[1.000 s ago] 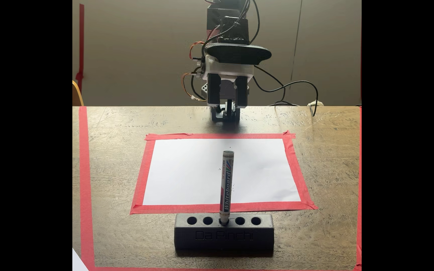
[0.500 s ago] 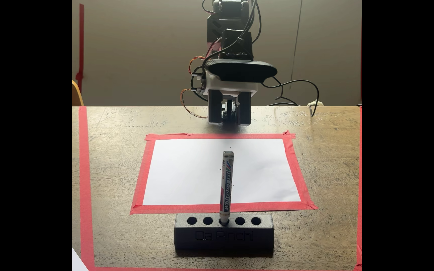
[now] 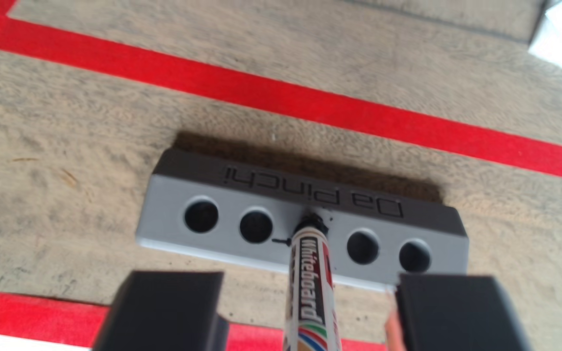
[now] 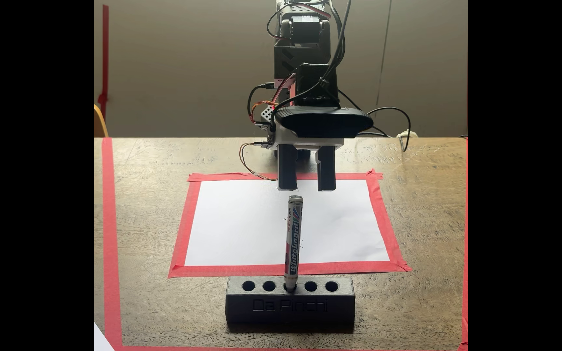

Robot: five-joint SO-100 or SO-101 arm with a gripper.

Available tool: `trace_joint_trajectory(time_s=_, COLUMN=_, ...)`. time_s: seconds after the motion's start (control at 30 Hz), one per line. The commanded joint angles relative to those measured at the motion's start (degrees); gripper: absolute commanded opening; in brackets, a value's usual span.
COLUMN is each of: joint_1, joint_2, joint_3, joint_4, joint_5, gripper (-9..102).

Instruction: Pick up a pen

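Pen point(image 4: 293, 240) stood upright in middle hole of black holder point(image 4: 289, 305) on table point(image 4: 418, 216) — untouched. Claw point(image 4: 307, 187) hung above pen top, jaws apart, nothing held. In wrist view pen point(image 3: 310, 290) lay between fingers point(image 3: 168, 310). Descent, grip, lift not yet done.

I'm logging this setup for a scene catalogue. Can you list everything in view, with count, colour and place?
pen: one, white with coloured stripes, upright in the middle hole of the holder
holder: one, dark grey, five holes, near edge of the table
paper sheet: one, white, behind the holder
tape: red, framing the paper sheet and marking a larger border
table: one, brown wood
cables: black, behind the arm
webcam: one, black, mounted above the hand
hand: one, black fingers, open, above and just behind the pen top
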Motion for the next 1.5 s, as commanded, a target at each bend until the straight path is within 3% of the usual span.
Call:
trace_joint_trajectory(time_s=0.0, joint_1=0.53, joint_2=0.09, joint_3=-4.75, joint_4=-2.11, joint_5=0.26, gripper=100)
trace_joint_trajectory(time_s=0.5, joint_1=3.69, joint_2=-3.25, joint_3=-3.60, joint_4=-1.32, joint_5=0.26, gripper=100)
trace_joint_trajectory(time_s=1.47, joint_1=1.23, joint_2=-3.25, joint_3=-3.16, joint_4=4.75, joint_5=0.09, gripper=100)
